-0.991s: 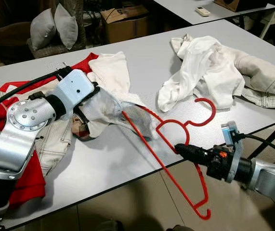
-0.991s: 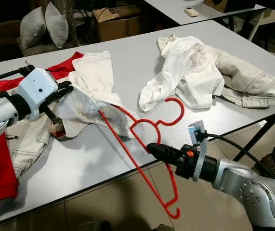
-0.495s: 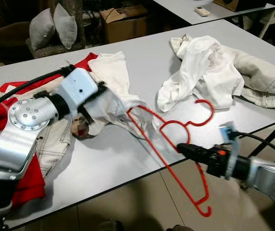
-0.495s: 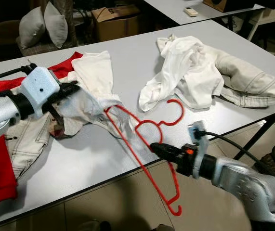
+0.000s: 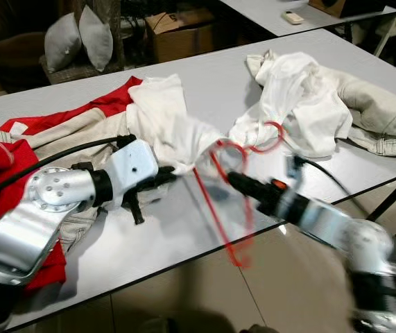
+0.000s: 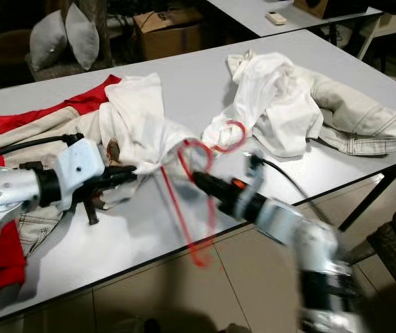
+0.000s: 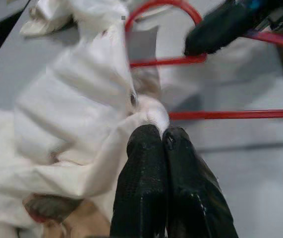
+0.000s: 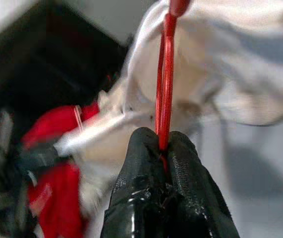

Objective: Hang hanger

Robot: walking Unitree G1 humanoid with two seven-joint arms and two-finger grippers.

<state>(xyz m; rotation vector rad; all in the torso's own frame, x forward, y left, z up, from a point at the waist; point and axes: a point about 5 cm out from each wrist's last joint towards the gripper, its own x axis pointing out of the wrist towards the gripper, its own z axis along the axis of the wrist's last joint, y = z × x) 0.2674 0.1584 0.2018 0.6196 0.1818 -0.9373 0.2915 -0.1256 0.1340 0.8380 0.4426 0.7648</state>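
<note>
We judged the step as threading the thin red plastic hanger [image 6: 196, 182] into the soft, creased white garment [image 7: 77, 99]. Our right gripper [image 8: 162, 144] pinched the hanger's rigid bar; our left gripper [image 7: 160, 134] was clamped on a fabric fold at 9 o'clock. Next, the opening needs spreading. At 1 o'clock on the smooth grey table [image 5: 218, 76] lay crumpled cream clothing [image 5: 364, 104].

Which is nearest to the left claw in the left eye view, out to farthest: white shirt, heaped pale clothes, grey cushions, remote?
1. White shirt: pinched in the left claw.
2. Heaped pale clothes: across the table, to the robot's right.
3. Grey cushions: off the table, beyond its far edge.
4. Remote: on the far table.
</note>
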